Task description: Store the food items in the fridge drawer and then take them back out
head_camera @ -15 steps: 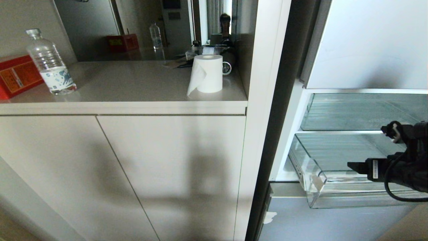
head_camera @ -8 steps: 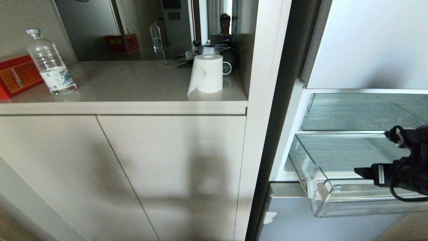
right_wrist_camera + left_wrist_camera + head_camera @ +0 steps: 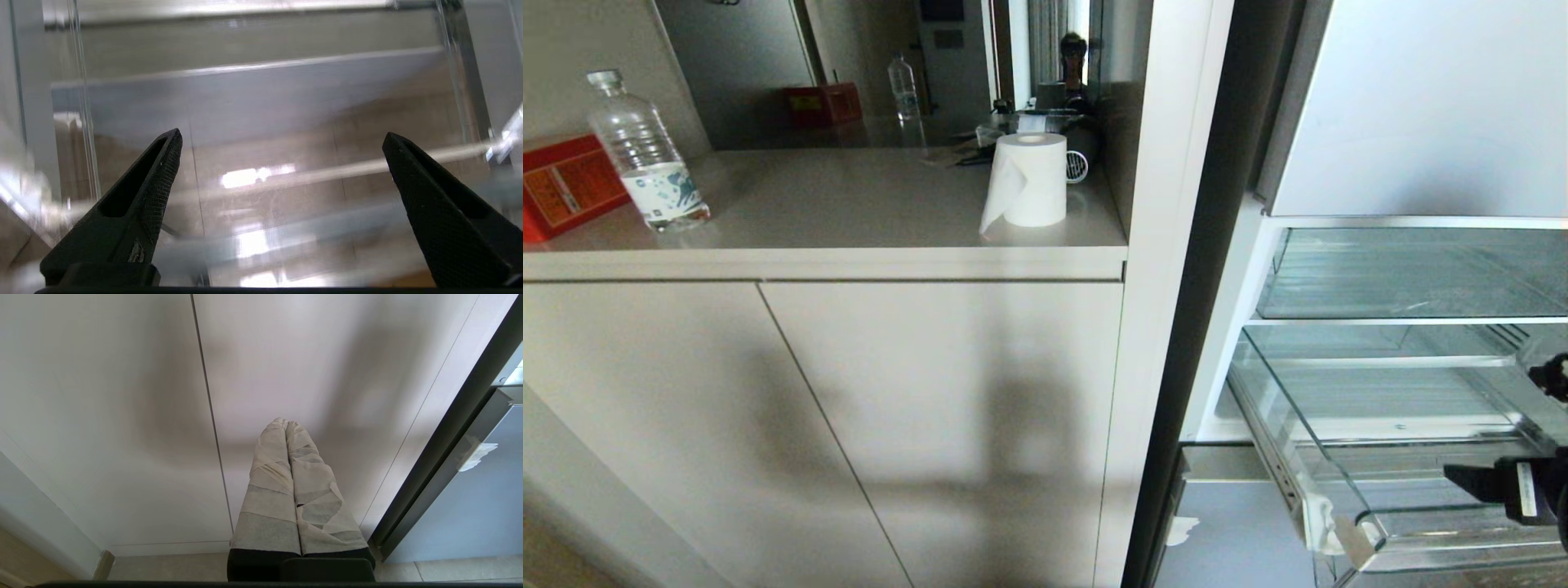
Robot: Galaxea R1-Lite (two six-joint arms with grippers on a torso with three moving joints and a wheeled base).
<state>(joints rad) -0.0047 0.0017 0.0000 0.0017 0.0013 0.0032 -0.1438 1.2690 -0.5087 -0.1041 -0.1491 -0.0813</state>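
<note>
Clear fridge drawer [image 3: 1339, 457]; only the wrist view shows right pincer [image 3: 282, 143] wide apart.

On the counter [image 3: 849, 220], a water bottle [image 3: 645, 155] stands near the left edge with a box [image 3: 560, 188] just to its left, and a paper roll [image 3: 1029, 180] stands by the right edge. Cabinet doors [image 3: 849, 425] lie below the counter. To the right, the fridge drawer [image 3: 1347, 490] juts forward beneath a shelf [image 3: 1405, 278].
</note>
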